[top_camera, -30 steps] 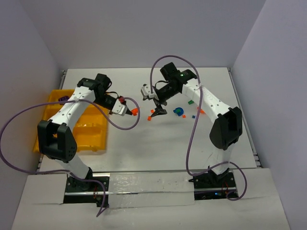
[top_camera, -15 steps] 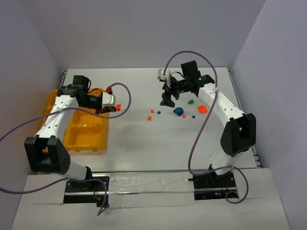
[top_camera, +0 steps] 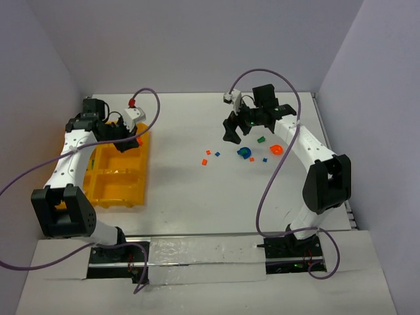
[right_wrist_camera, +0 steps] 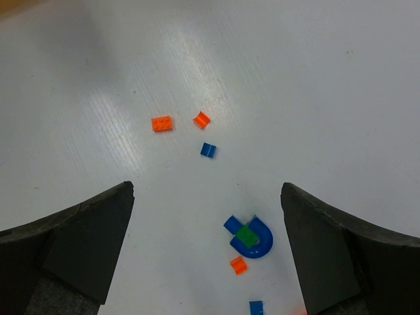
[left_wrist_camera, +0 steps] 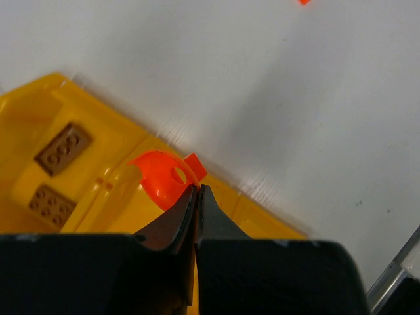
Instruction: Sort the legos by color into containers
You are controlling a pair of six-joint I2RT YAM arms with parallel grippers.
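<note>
The left gripper [left_wrist_camera: 197, 193] is pinching shut on an orange-red arch piece [left_wrist_camera: 154, 177], gripping it by its lower rim. A second ago this gripper was hanging over the counter just right of the tray. Now it is hovering above the far right corner of the yellow tray [left_wrist_camera: 92, 98], which is lying along the counter's left edge. By my reading the carry is finishing and the release is coming next, though the piece is sitting over the tray's wall rather than squarely over a bin, so it is risking a bounce out.

The piece is glossy hard plastic, a curved shell with a round hole and a small square tab. The tray is smooth, shiny moulded plastic with low dividers. In the bin beside the piece, two flat studded bricks [left_wrist_camera: 62, 147] are lying apart from each other, looking brownish from the wrist.

The right gripper [right_wrist_camera: 207, 189] is holding its jaws wide and carrying nothing. It has drawn back toward the far edge and is looking down on the loose legos: a blue horseshoe piece [right_wrist_camera: 252, 239] with a green brick nested in it, a small orange brick [right_wrist_camera: 161, 123], and other orange and blue bits scattered over the matte white counter right of centre.
</note>
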